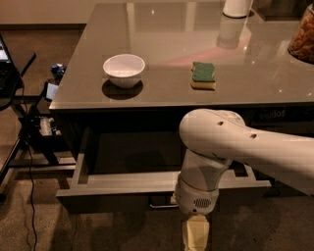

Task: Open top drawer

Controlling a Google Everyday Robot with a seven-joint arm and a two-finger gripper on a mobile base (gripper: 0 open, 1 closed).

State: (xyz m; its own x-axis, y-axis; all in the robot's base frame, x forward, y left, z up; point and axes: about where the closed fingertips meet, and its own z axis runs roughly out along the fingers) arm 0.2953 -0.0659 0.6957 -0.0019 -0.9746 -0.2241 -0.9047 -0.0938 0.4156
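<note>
The top drawer [122,184] stands pulled out from under the grey counter, its lighter grey inner walls and dark floor showing. Its small silver handle [163,202] sits at the centre of the front, partly hidden behind my wrist. My white arm reaches in from the right and bends down in front of the drawer. My gripper [195,234] hangs at the bottom edge of the view, just below and right of the handle.
A white bowl [124,70] and a green-and-yellow sponge [203,75] lie on the counter [162,44]. A white cylinder [236,8] stands at the back, a jar [302,37] at the right edge. Stands and cables [29,127] crowd the floor on the left.
</note>
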